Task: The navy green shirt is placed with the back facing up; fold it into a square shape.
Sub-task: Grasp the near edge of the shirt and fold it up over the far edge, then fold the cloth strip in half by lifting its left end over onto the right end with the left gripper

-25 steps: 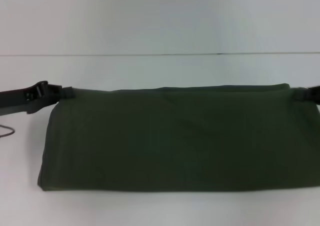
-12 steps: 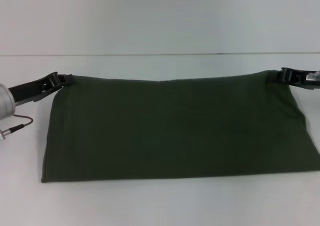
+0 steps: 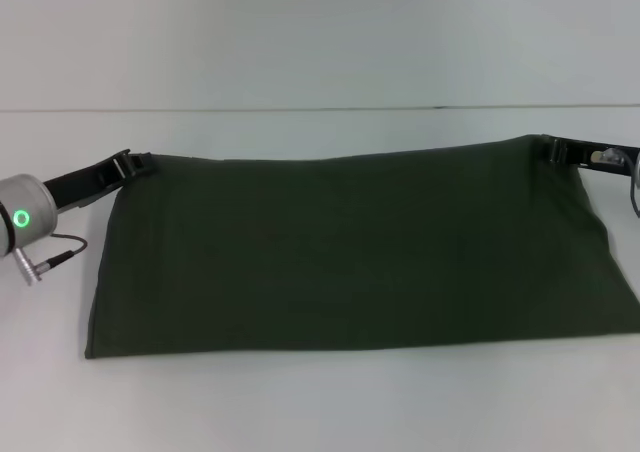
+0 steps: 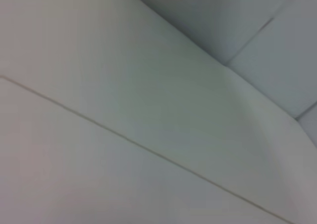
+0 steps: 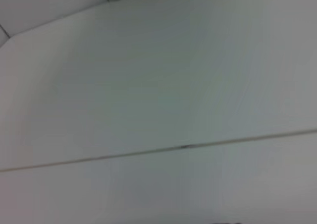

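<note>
No lettering showed. The navy green shirt (image 3: pixel 350 252), plain matte cloth, a wide rectangle, lay on the white table (image 3: pixel 300 412), stretched between the left gripper (image 3: pixel 135 161) and right gripper (image 3: pixel 552 149), each pinching a far corner.

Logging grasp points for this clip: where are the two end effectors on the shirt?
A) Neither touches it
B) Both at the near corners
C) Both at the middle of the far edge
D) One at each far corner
D: in the head view the left end effector and the right end effector each meet a far corner of the navy green shirt.
</note>
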Tool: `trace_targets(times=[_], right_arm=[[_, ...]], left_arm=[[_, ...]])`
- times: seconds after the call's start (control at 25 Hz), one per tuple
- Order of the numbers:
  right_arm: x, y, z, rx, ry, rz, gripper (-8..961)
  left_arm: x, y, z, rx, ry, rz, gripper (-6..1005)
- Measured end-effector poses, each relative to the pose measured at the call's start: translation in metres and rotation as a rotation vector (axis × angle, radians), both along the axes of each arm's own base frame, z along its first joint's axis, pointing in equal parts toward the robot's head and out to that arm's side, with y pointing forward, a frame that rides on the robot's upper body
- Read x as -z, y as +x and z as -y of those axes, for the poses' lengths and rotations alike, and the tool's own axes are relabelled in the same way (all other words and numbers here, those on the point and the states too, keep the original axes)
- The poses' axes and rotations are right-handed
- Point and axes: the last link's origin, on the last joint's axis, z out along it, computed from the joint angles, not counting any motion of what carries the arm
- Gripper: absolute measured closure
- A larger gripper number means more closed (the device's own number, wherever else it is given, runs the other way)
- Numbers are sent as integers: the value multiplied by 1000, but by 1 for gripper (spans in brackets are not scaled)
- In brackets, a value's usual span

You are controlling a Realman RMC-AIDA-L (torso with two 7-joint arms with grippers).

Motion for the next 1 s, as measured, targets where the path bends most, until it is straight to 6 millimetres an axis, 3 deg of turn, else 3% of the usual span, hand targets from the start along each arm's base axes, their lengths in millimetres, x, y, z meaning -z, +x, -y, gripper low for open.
trace_targets(times=[0.28, 0.4, 0.6, 0.84, 1.0], right_arm=[[14, 8, 2, -25, 72, 36, 859], [14, 12, 4, -23, 88, 32, 767], [6, 22, 8, 14, 140, 1, 602], [-23, 47, 23, 69, 288, -115, 355], [-27, 38, 44, -128, 267, -175, 215]], left_arm=[[13, 2, 4, 18, 93, -10, 836], [14, -1, 6, -1, 115, 2, 797], [12, -7, 9, -24, 134, 13, 607], [-4, -17, 19, -15, 159, 38, 476], [-20, -17, 34, 50, 120, 129, 402]])
